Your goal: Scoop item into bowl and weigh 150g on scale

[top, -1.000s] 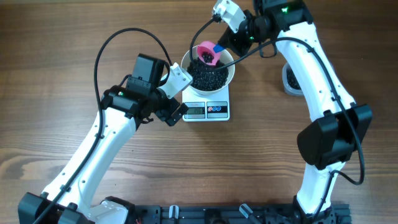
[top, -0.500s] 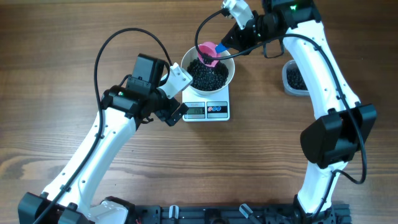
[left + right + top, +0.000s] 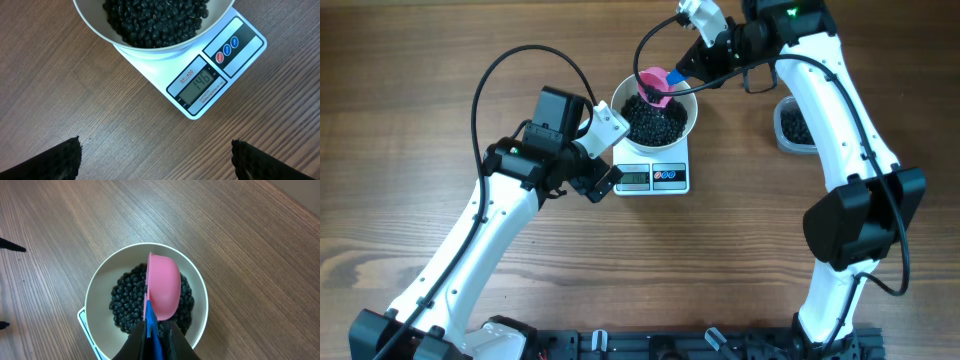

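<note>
— Overhead: where are the beans?
— Tiny round black beans (image 3: 655,122) fill the round white bowl (image 3: 695,118) on the flat white scale (image 3: 665,178), toward the far edge of the wooden surface (image 3: 420,100). The right gripper (image 3: 682,72) pinches a pink plastic scoop (image 3: 654,82) over the bowl's far rim. The left gripper (image 3: 597,165) hangs wide beside the scale. A clear plastic tub (image 3: 779,130) nearer the right edge holds more beans.
— Left wrist?
— Fingers (image 3: 60,160) spread; the display (image 3: 200,82) reads 146.
— Right wrist?
— Clamped on the scoop's blue handle (image 3: 150,317), above the beans.
</note>
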Controlling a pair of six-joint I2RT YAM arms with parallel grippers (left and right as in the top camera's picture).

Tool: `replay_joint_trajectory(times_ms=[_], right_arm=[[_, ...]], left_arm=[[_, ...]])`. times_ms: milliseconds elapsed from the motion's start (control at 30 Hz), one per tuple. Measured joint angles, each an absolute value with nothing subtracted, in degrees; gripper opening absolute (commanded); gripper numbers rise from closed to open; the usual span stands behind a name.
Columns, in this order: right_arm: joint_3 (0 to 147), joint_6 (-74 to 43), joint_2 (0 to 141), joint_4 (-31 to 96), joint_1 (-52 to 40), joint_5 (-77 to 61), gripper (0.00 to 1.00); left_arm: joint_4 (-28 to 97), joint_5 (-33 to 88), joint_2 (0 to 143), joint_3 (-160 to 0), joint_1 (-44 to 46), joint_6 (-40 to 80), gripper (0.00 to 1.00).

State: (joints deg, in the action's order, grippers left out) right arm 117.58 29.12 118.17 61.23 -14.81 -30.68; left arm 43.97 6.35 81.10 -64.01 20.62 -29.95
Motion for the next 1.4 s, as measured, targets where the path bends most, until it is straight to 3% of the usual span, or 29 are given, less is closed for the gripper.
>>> replay_joint_trajectory(times_ms=[1400], right_arm=[[117.58, 34.83, 118.15, 57.76, -18.35, -24.29, 0.04]], left_arm=[[43.97, 6.35, 81.10, -64.01, 20.62, -29.95, 1.00]])
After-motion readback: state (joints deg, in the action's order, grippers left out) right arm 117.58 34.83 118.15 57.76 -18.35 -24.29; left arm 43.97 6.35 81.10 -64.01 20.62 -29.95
